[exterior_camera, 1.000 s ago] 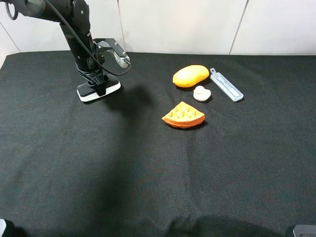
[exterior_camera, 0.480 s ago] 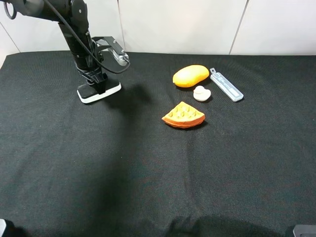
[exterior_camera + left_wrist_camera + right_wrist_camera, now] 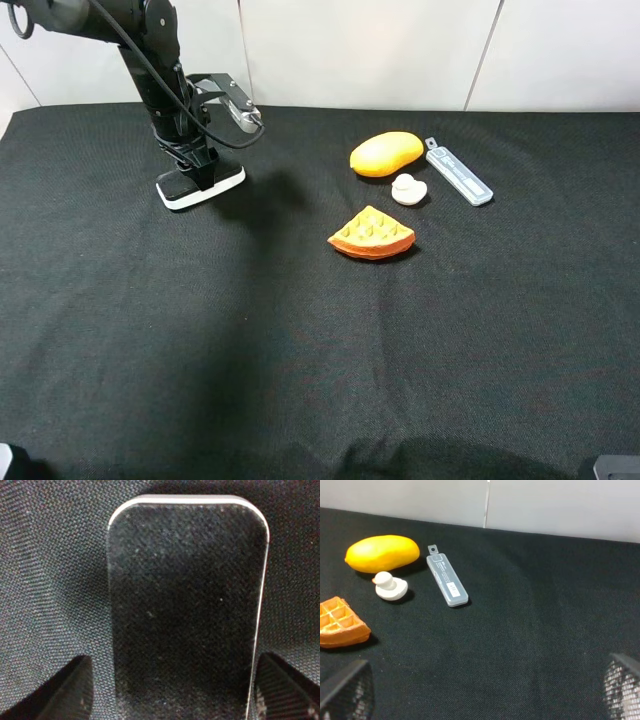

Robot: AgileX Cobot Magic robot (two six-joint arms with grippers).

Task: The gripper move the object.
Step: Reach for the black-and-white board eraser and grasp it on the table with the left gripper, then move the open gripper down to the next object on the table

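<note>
Straddling the rounded rectangular whiteboard eraser (image 3: 185,605), black felt on white plastic, with dark fingers (image 3: 75,692) of the black left gripper (image 3: 203,175) spread wide, clamping nothing. Stayed at the same height just now without shifting it from the far left of the black cloth (image 3: 300,350); likely ungrasped or just released.

Black left arm (image 3: 150,60) ending in a dark pincer (image 3: 203,172).
Thin black cables (image 3: 232,146) loop past a grey wrist block (image 3: 240,112).

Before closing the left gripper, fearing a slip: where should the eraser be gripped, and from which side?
Across its two long straight edges, mid-length, straight down from above. The eraser lies flat, felt up, and the open left gripper straddles its narrow width.
</note>
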